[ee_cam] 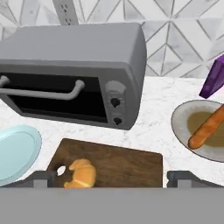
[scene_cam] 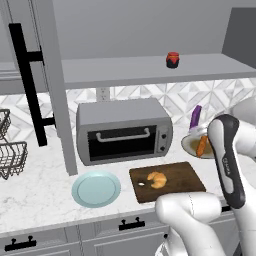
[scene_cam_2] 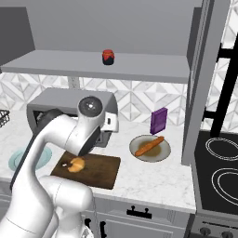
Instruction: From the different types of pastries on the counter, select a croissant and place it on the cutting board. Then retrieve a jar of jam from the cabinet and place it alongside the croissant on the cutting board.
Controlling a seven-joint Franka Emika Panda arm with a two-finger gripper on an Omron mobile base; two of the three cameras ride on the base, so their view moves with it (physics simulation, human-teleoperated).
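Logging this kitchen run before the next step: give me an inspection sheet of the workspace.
Surface: white marbled counter.
Job's things: croissant lies on the cutting board, near its hole; jar of jam stands on the shelf of the open cabinet.
Clutter: teal plate left of the board; toaster oven behind; stick-shaped pastry on a grey plate; purple box; wire basket.
Grippers: hand open, empty, above the board.
Cables: nothing seen.
Surroundings: tiled backsplash, stove.
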